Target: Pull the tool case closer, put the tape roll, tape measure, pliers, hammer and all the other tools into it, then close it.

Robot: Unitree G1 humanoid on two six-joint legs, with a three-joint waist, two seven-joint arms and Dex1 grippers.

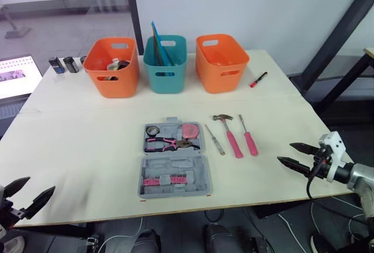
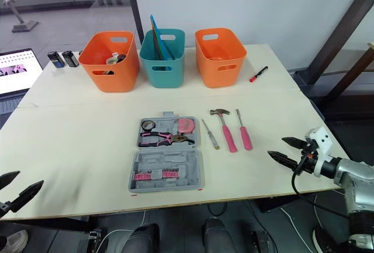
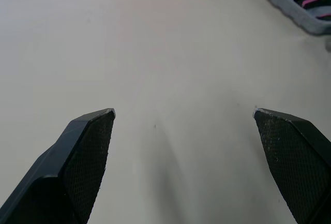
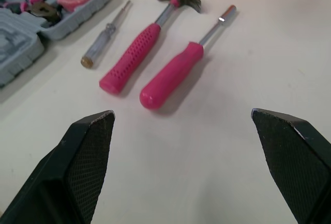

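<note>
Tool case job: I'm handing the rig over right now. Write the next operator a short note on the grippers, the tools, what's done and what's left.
Left gripper: open, empty, low at the near left edge of the table.
Right gripper: open, empty, to the right of the loose tools.
Tool case: lying open, mid-table.
Done: tape roll, tape measure and pliers are in the case's far half.
Left: hammer, pink screwdriver and small screwdriver lie on the table just right of the case. Load them, then close the case.
</note>
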